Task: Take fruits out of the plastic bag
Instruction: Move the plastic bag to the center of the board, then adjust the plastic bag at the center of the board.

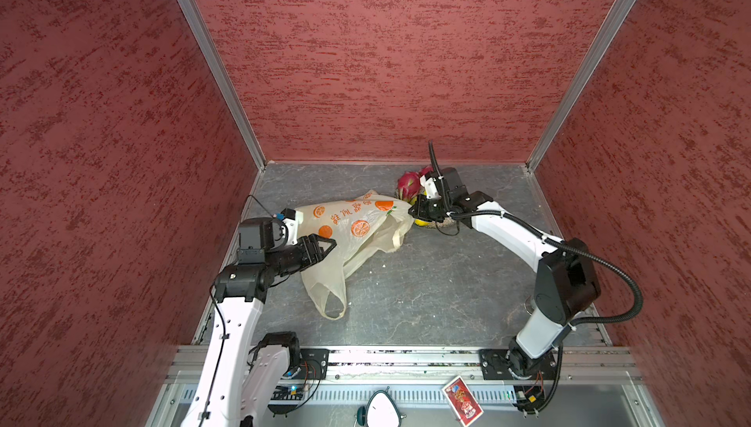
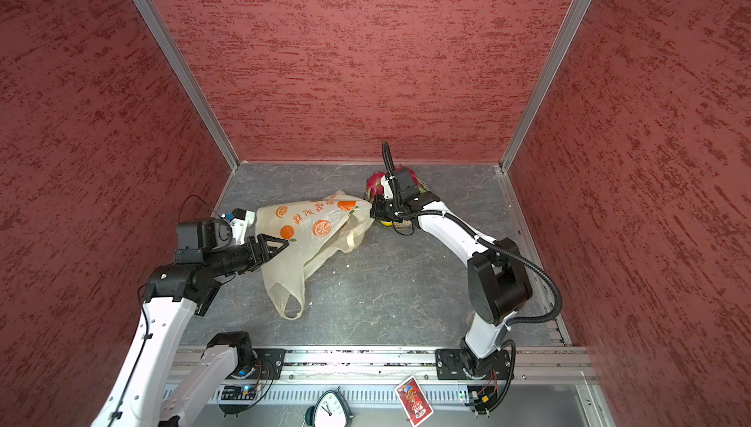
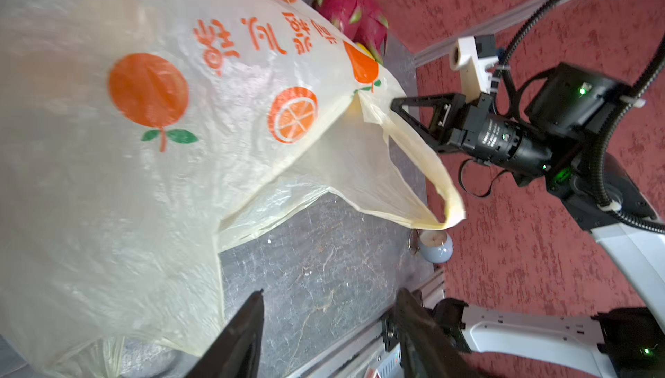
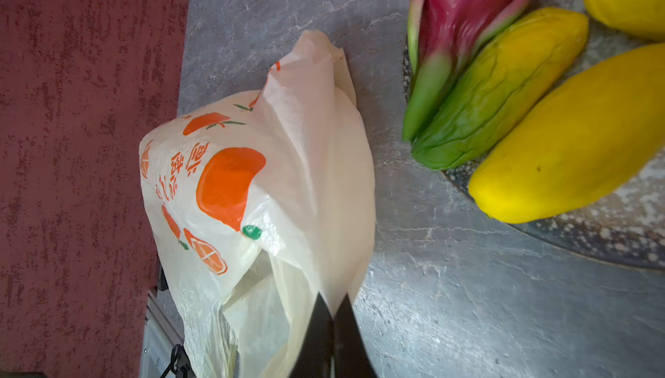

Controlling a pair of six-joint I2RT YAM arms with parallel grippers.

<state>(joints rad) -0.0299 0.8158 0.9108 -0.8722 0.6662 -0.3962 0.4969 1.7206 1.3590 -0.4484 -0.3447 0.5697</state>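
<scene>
The pale-yellow plastic bag [image 1: 353,225] [image 2: 313,229] printed with oranges lies puffed up mid-table, one loop handle [image 1: 333,303] trailing toward the front. My right gripper [image 1: 411,211] [image 4: 333,300] is shut on the bag's rim by its other handle [image 3: 446,207]. My left gripper [image 1: 327,248] [image 3: 331,291] stands open beside the bag's left side, with nothing between its fingers. A pink dragon fruit [image 1: 408,183] [image 4: 464,5], a green-yellow mango [image 4: 503,88] and a yellow mango [image 4: 575,135] lie on the speckled plate [image 4: 611,243] right of the bag. No fruit shows inside the bag.
Red walls close in the table on three sides. A small pale-blue cup [image 3: 435,246] stands by the right rail near the right arm's base. A red card [image 1: 463,402] and a clock [image 1: 382,408] lie below the front rail.
</scene>
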